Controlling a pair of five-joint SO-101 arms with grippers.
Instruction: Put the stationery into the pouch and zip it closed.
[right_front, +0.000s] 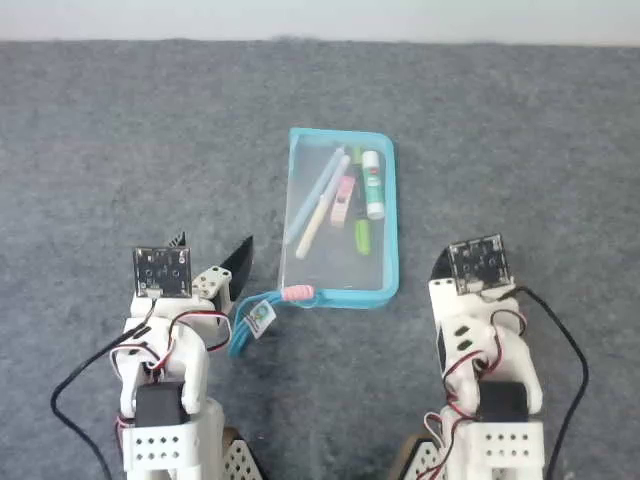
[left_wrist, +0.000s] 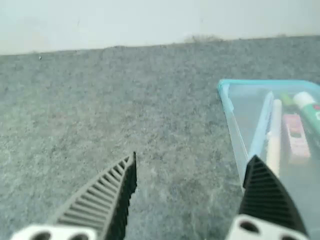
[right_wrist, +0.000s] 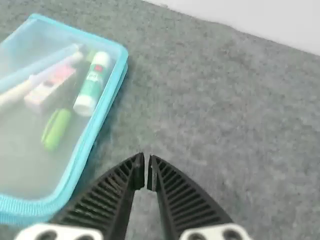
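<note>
A clear pouch with a teal zip border (right_front: 340, 218) lies flat in the middle of the grey mat. Inside it I see pens, a pink eraser, a green-labelled glue stick (right_front: 373, 186) and a green marker. A pink zip pull with a blue cord and tag (right_front: 262, 316) hangs off its near left corner. My left gripper (right_front: 210, 250) stands open just left of the pouch (left_wrist: 272, 125), nothing between its fingers (left_wrist: 265, 192). My right gripper (right_wrist: 146, 167) is shut and empty, to the right of the pouch (right_wrist: 107, 107).
Grey carpet-like mat (right_front: 120, 150) covers the table, with bare room to the left, right and beyond the pouch. A pale wall edge (right_front: 320, 20) runs along the far side. Both arm bases with wires (right_front: 165, 400) sit at the near edge.
</note>
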